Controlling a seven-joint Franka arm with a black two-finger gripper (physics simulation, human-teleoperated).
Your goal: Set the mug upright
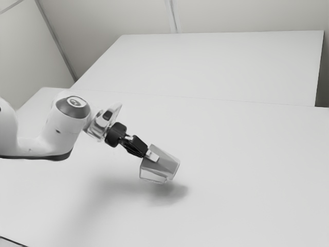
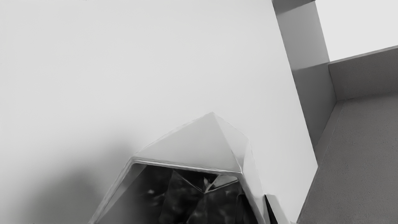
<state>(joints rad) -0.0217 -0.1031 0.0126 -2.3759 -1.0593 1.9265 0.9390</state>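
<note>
Presently, the grey, angular mug [image 1: 167,165], dark and shiny inside, is tilted above the table [image 1: 247,159]; in the exterior view, it is at four o'clock from the fingers [image 1: 152,155], which pinch its wall.

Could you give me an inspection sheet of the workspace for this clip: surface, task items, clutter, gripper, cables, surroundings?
Surface: pale, smooth table, with soft shadows below the arm and mug
Job's things: mug, tilted, its mouth toward the gripper; seemingly raised off the table
Clutter: nothing seen
Gripper: black, two-fingered, apparently pinching the mug's wall
Cables: nothing seen
Surroundings: pale walls; grey floor beyond the table's edge
</note>
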